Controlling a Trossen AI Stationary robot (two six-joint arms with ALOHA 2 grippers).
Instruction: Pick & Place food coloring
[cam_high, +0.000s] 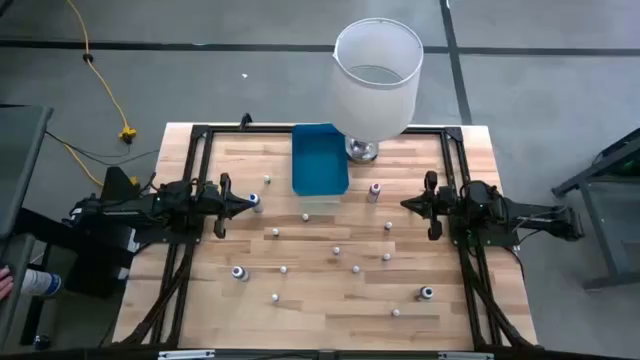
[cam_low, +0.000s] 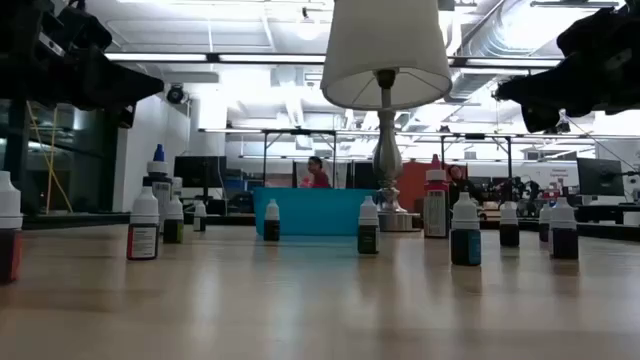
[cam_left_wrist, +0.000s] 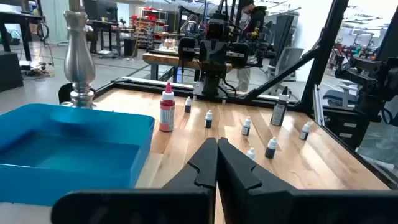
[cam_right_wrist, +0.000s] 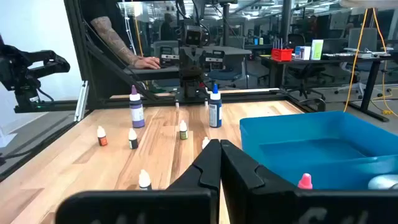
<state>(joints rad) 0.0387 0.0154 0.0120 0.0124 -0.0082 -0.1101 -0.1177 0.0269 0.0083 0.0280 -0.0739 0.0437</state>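
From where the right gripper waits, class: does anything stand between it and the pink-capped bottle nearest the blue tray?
Nothing visible does. The right gripper, shut, hovers at the table's right side, and bare wood separates it from the pink-capped bottle. That bottle stands just right of the blue tray; the lamp base sits beyond it, off that line.

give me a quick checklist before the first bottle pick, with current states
1. Left claw shut, must open first: not ok.
2. Right claw shut too: not ok.
3. Neither claw holds anything: ok.
4. Blue tray sits between the arms, nothing seen inside: ok.
5. Food coloring bottles stand upright, scattered across the table: ok.
6. Lamp stands right beside the tray, may crowd a drop: cannot tell.
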